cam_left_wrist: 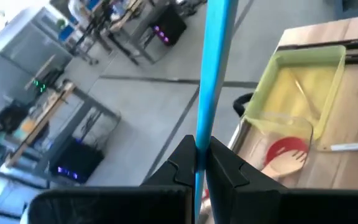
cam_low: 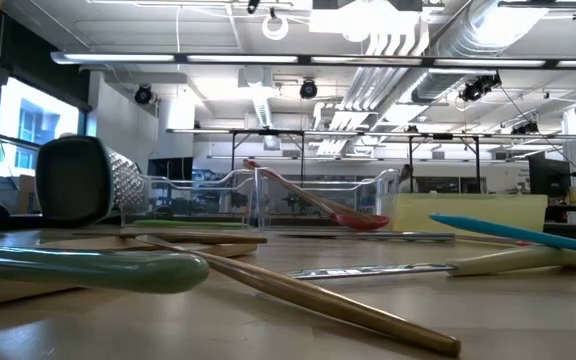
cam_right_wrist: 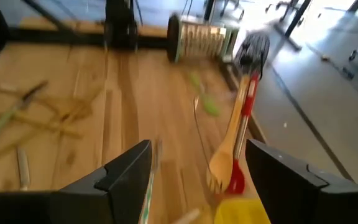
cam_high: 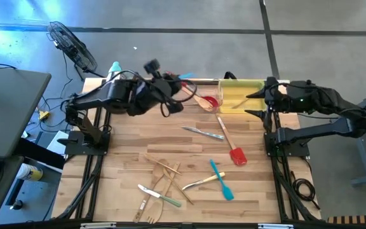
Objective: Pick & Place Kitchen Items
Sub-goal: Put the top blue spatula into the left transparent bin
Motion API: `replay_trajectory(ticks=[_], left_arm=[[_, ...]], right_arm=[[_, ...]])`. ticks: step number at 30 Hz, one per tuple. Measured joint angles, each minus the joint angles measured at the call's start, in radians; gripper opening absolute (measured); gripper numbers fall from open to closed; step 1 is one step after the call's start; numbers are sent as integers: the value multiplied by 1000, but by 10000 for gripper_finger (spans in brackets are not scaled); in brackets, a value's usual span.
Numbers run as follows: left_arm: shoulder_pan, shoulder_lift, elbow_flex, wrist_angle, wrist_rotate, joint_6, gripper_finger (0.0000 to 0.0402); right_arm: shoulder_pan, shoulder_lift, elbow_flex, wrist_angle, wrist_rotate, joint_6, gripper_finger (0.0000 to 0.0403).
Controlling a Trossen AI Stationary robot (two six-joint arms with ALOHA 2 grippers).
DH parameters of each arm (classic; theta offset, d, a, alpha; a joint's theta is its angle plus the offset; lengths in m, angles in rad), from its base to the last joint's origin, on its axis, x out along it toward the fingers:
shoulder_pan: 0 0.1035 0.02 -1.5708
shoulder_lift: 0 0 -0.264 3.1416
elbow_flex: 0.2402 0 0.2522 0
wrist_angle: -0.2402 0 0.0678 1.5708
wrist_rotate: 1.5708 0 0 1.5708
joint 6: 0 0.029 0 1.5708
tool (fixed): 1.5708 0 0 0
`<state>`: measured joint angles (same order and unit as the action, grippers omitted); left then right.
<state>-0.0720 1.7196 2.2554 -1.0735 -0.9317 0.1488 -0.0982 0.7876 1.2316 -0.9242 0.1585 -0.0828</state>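
Note:
My left gripper [cam_left_wrist: 197, 152] is raised over the table's far edge [cam_high: 178, 84], left of the trays, and is shut on a slim blue utensil [cam_left_wrist: 215, 56]. A clear tray [cam_left_wrist: 284, 124] holds a red spoon [cam_high: 211, 102] and a wooden fork [cam_left_wrist: 284, 163]. Beside it stands a yellow tray [cam_high: 240, 94]. My right gripper [cam_right_wrist: 197, 168] hovers open by the yellow tray's right end [cam_high: 260, 102] with nothing between its fingers. A red spatula [cam_high: 237, 154], a blue spatula [cam_high: 222, 180], metal knives [cam_high: 202, 131] and wooden utensils [cam_high: 164, 170] lie flat on the table. My left gripper pinches the blue utensil's thin handle [cam_left_wrist: 201, 134] between its two fingers. The handle sticks straight out past the fingertips, roughly in line with them. The utensil is lifted clear of the table; its working end is out of the picture.
A steel box grater [cam_low: 88, 180] stands at the far left corner. A green-handled knife [cam_high: 161, 196] and a cream-handled knife [cam_high: 202, 183] lie near the front edge. Bare wood shows along the table's left side [cam_high: 122, 137].

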Motion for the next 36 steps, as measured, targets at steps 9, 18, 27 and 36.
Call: replay_trajectory(ticks=[9,18,27,36], left_arm=[[101,-1,30,-347,5,-284,7],[304,0,2,-498,219,-345,7],[520,22,-15,-496,345,-157,7],[678,20,-229,-383,541,-44,7]], right_arm=[[0,0,0,-67,0,-69,252],[0,5,0,-29,1,-123,252],[-20,-16,0,36,113,-161,252],[-93,-16,0,121,103,-213,252]])
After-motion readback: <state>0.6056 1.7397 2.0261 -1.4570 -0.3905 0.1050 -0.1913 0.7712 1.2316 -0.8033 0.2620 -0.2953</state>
